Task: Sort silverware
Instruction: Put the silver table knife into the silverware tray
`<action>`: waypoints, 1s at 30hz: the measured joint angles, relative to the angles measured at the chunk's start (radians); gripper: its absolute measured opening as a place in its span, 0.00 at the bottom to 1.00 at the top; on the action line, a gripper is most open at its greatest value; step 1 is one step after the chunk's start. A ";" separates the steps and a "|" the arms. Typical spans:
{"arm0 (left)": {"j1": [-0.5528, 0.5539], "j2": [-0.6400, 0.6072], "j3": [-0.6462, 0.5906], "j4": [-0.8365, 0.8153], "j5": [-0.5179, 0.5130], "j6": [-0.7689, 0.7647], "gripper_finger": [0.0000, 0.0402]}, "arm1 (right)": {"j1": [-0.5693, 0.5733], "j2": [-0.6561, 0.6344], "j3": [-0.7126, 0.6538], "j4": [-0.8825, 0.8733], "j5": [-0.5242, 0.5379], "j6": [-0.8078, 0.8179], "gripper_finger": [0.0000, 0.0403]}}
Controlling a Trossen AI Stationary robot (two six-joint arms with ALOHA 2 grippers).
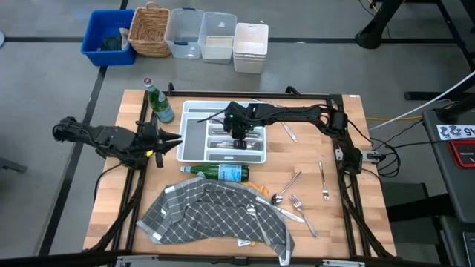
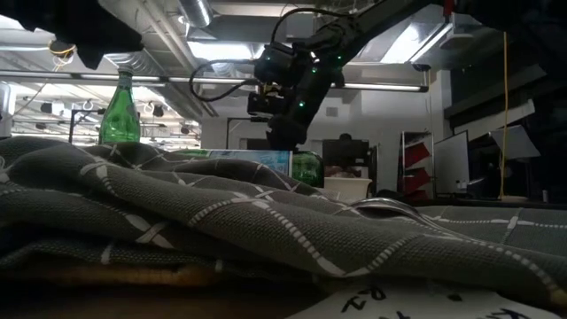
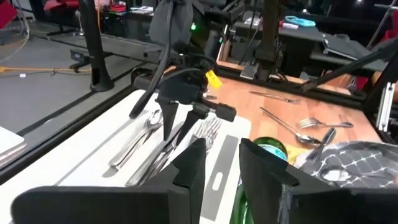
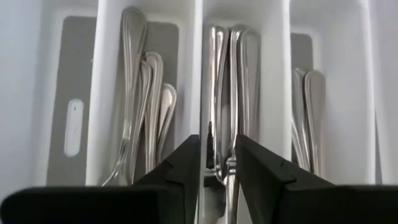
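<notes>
Silverware (image 4: 221,93) lies in the tray (image 4: 277,74) beneath right jaws.

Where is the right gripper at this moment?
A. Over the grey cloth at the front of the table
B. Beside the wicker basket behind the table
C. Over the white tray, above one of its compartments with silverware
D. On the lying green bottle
C: in the high view the right gripper hangs over the white tray, and its wrist view looks down at silverware lying in a compartment.
</notes>
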 joint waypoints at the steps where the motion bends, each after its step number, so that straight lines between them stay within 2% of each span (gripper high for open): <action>1: 0.000 -0.002 0.000 -0.006 0.000 0.003 0.21 | 0.000 0.000 0.000 0.002 0.000 0.000 0.27; 10: 0.000 -0.013 0.000 -0.070 0.000 0.021 0.21 | 0.000 -0.033 0.026 -0.107 0.002 0.000 0.27; 13: 0.000 -0.013 0.000 -0.061 0.000 -0.012 0.21 | 0.000 -0.037 0.095 -0.230 0.007 0.000 0.27; 18: 0.002 0.023 0.000 0.050 0.000 -0.119 0.21 | 0.000 -0.038 0.250 -0.444 0.042 0.001 0.27; 21: 0.002 0.057 0.000 0.093 0.000 -0.082 0.21 | 0.000 -0.038 0.342 -0.544 0.050 0.002 0.27; 30: 0.002 0.103 0.000 0.024 0.001 0.007 0.21 | -0.018 -0.040 0.519 -0.865 0.261 0.209 0.27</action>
